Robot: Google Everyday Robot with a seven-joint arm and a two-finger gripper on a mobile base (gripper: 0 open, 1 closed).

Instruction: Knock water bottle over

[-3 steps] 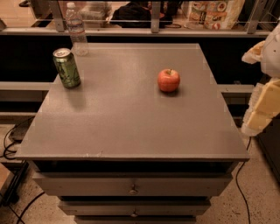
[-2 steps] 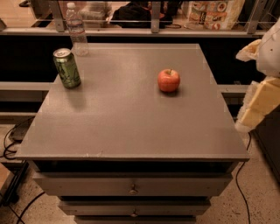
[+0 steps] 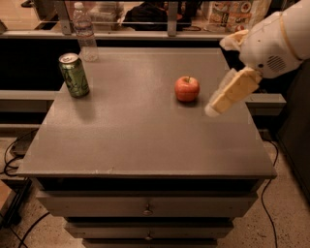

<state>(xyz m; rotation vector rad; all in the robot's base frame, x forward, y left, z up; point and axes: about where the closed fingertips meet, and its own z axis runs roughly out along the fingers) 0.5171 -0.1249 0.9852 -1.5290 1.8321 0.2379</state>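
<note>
The water bottle (image 3: 85,33) is a small clear ribbed bottle with a white cap. It stands upright at the far left corner of the grey table (image 3: 135,140). My gripper (image 3: 213,107) hangs over the right side of the table, just right of a red apple (image 3: 187,88). It is far from the bottle. Its pale fingers (image 3: 232,89) point down and to the left.
A green soda can (image 3: 74,75) stands upright near the left edge, in front of the bottle. Behind the table runs a rail with clutter and packages (image 3: 232,12). Drawers (image 3: 145,206) are below the table top. Cables (image 3: 14,155) lie on the floor at left.
My arm has swung in from the right edge of the view to over the right side of the table, close to the apple. The bottle, can and apple have not moved.
</note>
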